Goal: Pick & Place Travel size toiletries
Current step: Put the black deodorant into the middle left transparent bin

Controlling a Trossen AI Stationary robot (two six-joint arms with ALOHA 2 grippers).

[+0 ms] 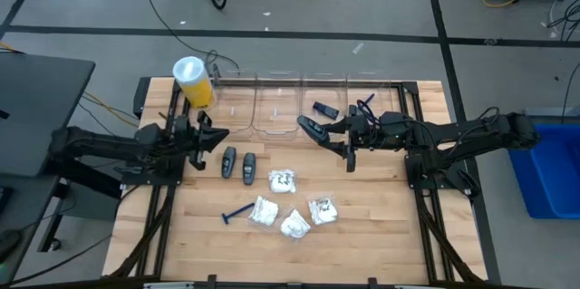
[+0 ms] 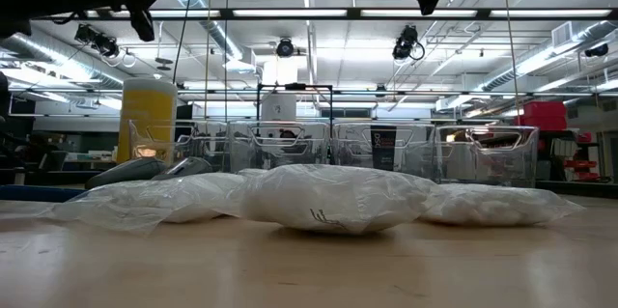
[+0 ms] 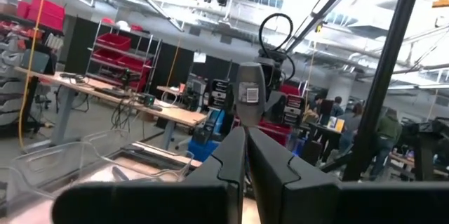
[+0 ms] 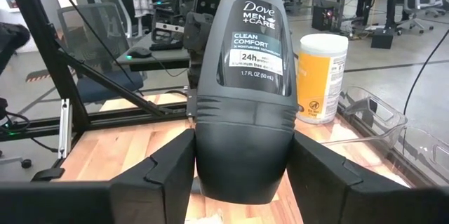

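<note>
Nearest the front edge of the desk [image 1: 362,235]: a blue razor [image 1: 238,214] lying flat, with four white packets [image 1: 292,206] clustered just beside it – three in a loose arc, one a bit further back. In the low view the packets [image 2: 328,197] fill the foreground.

Behind those, two dark grey deodorant sticks [image 1: 238,164] lie side by side, near the left arm.

Left end effector [image 1: 217,139] – fingers [image 3: 273,175] pressed together, closed on nothing, hovering above the desk just behind the two sticks.

Right end effector [image 1: 313,129] – gripping a dark grey Dove roll-on deodorant [image 4: 245,90] between its fingers [image 4: 330,175]. It's held off the desk, close to the row of clear bins [image 1: 299,103], label facing the wrist camera. From above the deodorant reads as a dark oval [image 1: 314,130] at the tip of the arm.

Along the back edge: the clear bins in a row. One holds a small dark rectangular piece [image 1: 325,109], the next a blue razor [image 1: 364,104].

Back left corner – yellow cylinder with a white lid [image 1: 193,82], standing upright just beside the leftmost bin.

Beyond the desk: workshop with benches, red storage bins, and people standing far off.
</note>
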